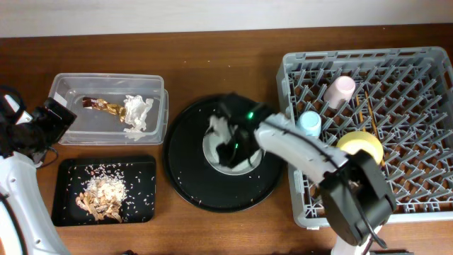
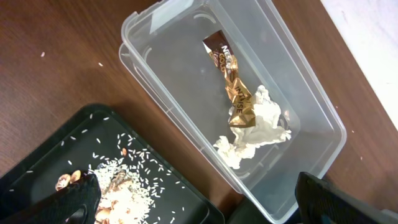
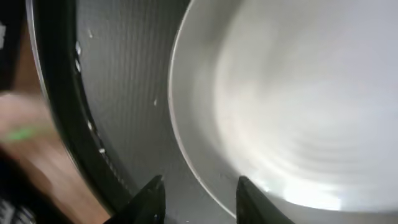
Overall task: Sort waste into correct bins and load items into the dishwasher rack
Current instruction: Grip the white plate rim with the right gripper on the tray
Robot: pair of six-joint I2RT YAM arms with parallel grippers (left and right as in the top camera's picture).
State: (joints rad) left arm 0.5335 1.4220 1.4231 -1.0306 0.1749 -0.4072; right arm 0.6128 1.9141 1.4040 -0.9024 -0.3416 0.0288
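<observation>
The left end effector [image 2: 196, 185] stands wide open and holds nothing, its dark fingers [image 2: 74, 202] at the lower corners of the left wrist view. Directly ahead of it lies the clear tub [image 2: 186, 93], containing the gold-brown wrapper [image 2: 235, 87] against the crumpled white napkin [image 2: 258, 134]. The wrapper carries print: "NES" is legible near its far end, and the rest is creased and too small to read in full. Beside the left finger, the shallow black tray [image 2: 81, 140] holds rice and tan scraps [image 2: 115, 186], cut off by the frame edge. The right end effector [image 3: 199, 190] is set narrow, its fingertips straddling the rim of the white plate [image 3: 298, 93] on the round black tray [image 3: 112, 106]. This view is blurred, so contact with the rim cannot be confirmed. Only the overhead view shows the dishwasher rack [image 1: 291, 78], to the right of that end effector. It holds the pink cup [image 1: 341, 91], blue cup [image 1: 309, 122], yellow bowl [image 1: 362, 146] and chopsticks [image 1: 368, 108], which are partly hidden among pegs.
</observation>
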